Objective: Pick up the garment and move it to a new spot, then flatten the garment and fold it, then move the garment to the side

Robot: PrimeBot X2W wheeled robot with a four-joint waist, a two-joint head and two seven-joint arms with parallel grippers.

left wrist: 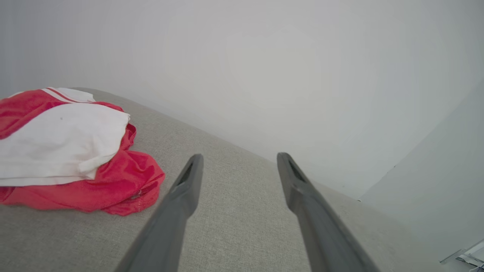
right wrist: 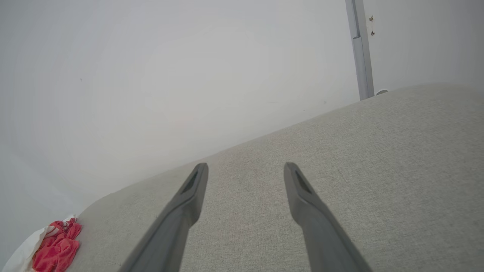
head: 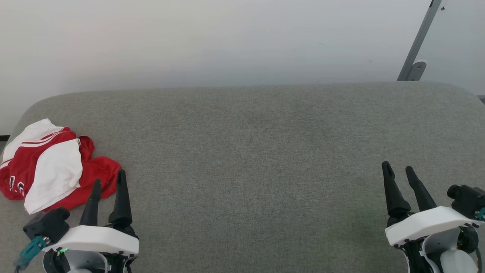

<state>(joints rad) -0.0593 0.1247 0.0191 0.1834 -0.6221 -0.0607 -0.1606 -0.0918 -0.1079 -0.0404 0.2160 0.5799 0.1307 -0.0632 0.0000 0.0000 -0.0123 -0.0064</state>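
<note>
Soft cloth on woven upholstery, with matt dark fingers in the lower corners.

The garment [head: 57,167], at the left edge of the head view, is thin, soft fabric. Its red part has a faint sheen and a fine knit, while its white parts are matt and smooth. Beneath it the grey padded surface [head: 246,151] is a coarse woven textile — matt, with a visible grain. The left gripper [head: 109,178] and right gripper [head: 397,167] have dark, matt fingers that look like plastic, each rising from a smooth white plastic shell [head: 94,239]. Across the top the wall [head: 227,38] is smooth and matt — the slanted bar [head: 418,41] at upper right looks like dull grey metal.
</note>
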